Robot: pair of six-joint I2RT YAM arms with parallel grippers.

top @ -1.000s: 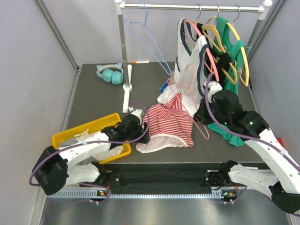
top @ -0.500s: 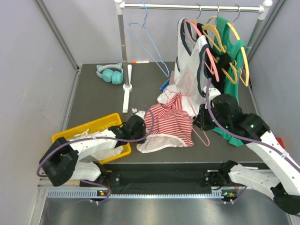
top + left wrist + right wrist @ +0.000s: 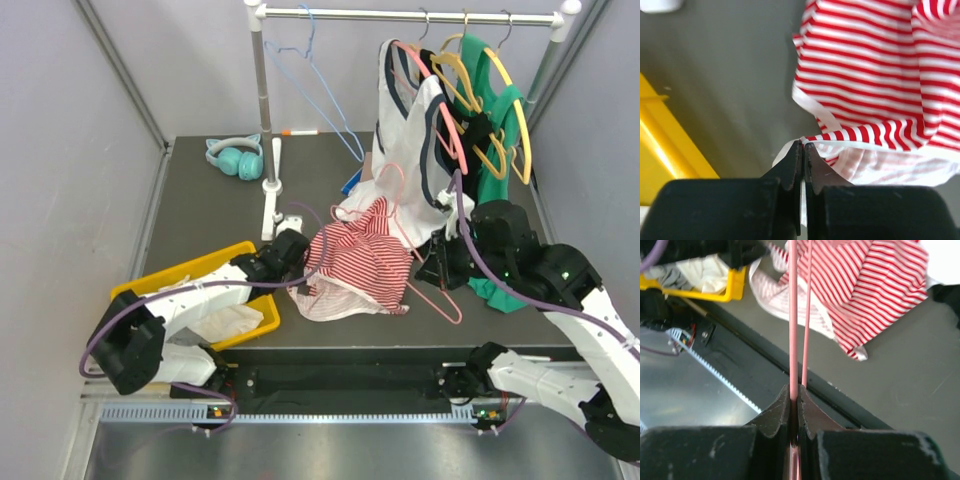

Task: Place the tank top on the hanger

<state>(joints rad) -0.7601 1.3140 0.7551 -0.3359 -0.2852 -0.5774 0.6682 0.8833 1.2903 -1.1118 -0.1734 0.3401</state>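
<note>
My left gripper has its jaws pressed together on the white hem of the tank top. Only the left wrist view shows that pinch; from overhead the arm hides it. My right gripper is clamped on the hanger, whose two pink wires run from the jaws out over the striped fabric. Overhead, the tank top lies bunched on the table, between both grippers and beside the yellow bin.
</note>
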